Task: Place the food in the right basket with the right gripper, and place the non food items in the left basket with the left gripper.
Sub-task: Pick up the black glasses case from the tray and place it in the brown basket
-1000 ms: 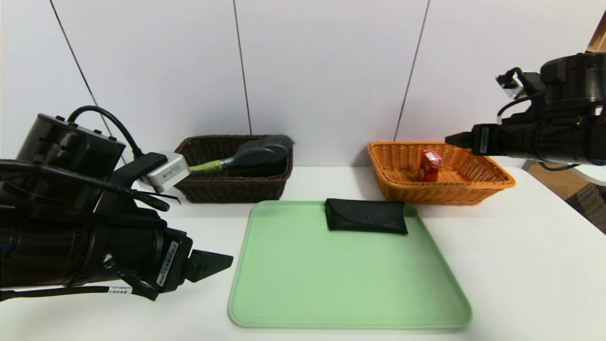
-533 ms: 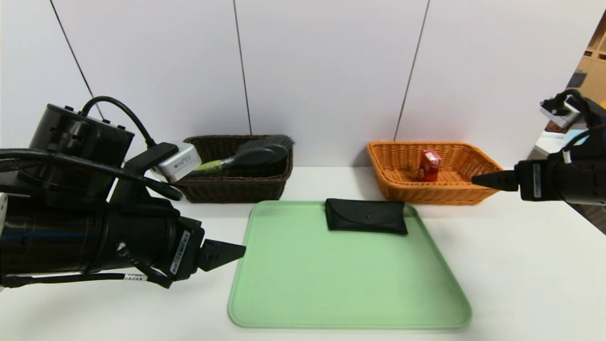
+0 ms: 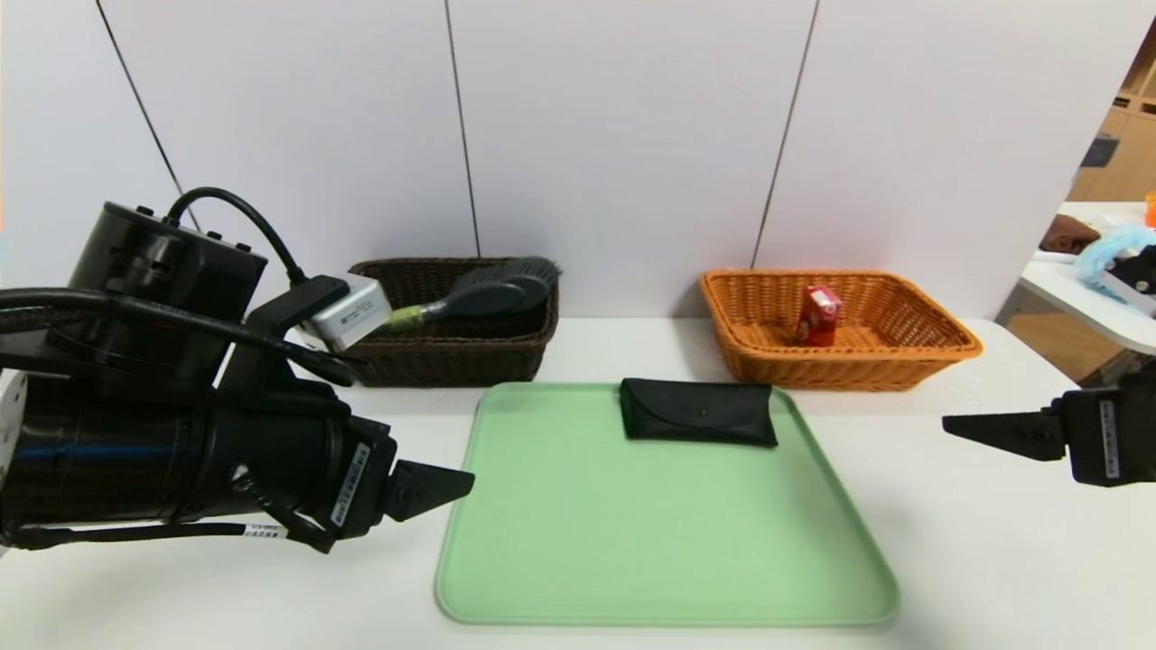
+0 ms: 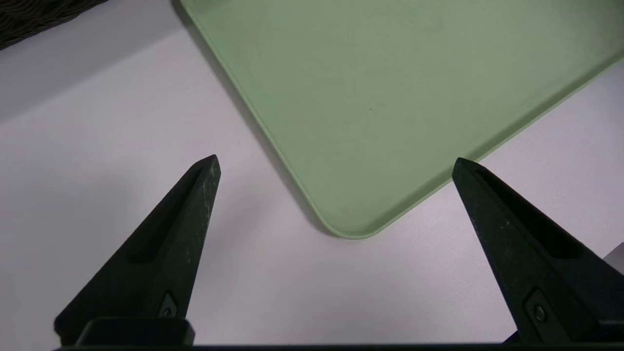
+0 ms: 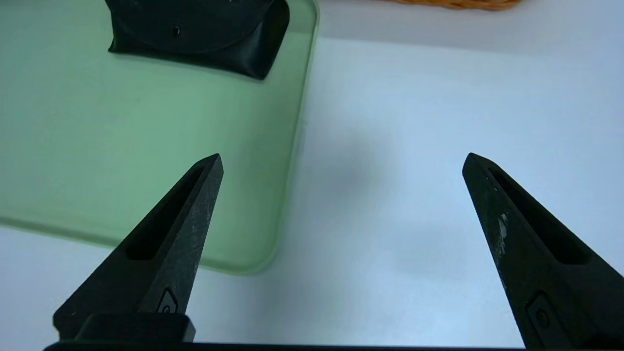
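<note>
Where panelled wall ends, white table begins.

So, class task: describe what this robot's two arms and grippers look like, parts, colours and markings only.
The left gripper has two black, pointed, wedge-shaped fingers with a slot in each. Its thick black arm carries looping black cables, a white label and a small silver box. The right gripper has the same black pointed fingers, scuffed pale, on a black block with a white label.

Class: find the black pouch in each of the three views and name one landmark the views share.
Head view: black pouch lies at the far edge of the green tray.
Left wrist view: not in it.
Right wrist view: pouch at the picture's upper left, on the tray.
Shared landmark: the green tray, in all three.
</note>
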Robot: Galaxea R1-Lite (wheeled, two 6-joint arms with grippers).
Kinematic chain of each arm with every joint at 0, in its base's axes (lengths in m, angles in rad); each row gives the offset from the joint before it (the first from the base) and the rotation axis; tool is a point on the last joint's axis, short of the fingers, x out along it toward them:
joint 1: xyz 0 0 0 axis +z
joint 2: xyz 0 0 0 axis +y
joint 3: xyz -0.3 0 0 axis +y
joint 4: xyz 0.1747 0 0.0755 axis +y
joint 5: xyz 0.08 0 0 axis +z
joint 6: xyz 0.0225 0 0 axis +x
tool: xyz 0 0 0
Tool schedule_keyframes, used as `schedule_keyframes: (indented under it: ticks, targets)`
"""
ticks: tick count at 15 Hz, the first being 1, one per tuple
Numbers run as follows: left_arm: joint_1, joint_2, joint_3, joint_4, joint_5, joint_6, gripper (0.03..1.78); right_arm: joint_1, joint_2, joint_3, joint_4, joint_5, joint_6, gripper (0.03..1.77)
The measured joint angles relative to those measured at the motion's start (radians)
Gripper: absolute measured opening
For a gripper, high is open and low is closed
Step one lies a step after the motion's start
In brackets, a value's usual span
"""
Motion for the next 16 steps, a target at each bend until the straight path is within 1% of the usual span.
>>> schedule_keyframes:
  ticks: [3, 4, 7, 10, 14, 16]
  targets:
    - [-0.027, 0.016, -0.008, -0.038, 0.001, 0.001, 1.69, 0.000, -0.065, 0.040, 0.056, 0.048, 0.000, 1.69]
    - [-0.040, 0.033, -0.018, -0.049, 0.001, 0.002, 1.69, 0.000, -0.084, 0.054, 0.065, 0.056, 0.000, 1.69]
    - [-0.086, 0.118, -0.086, -0.060, 0.001, 0.027, 1.69, 0.002, -0.127, 0.086, 0.069, 0.059, 0.001, 1.69]
    - [-0.126, 0.233, -0.183, -0.080, -0.004, 0.049, 1.69, 0.003, -0.150, 0.103, 0.068, 0.058, 0.001, 1.69]
    - [-0.142, 0.388, -0.327, -0.110, -0.060, 0.111, 1.69, 0.004, -0.163, 0.111, 0.069, 0.058, 0.003, 1.69]
    - [-0.142, 0.462, -0.379, -0.156, -0.101, 0.147, 1.69, 0.006, -0.165, 0.113, 0.068, 0.058, 0.003, 1.69]
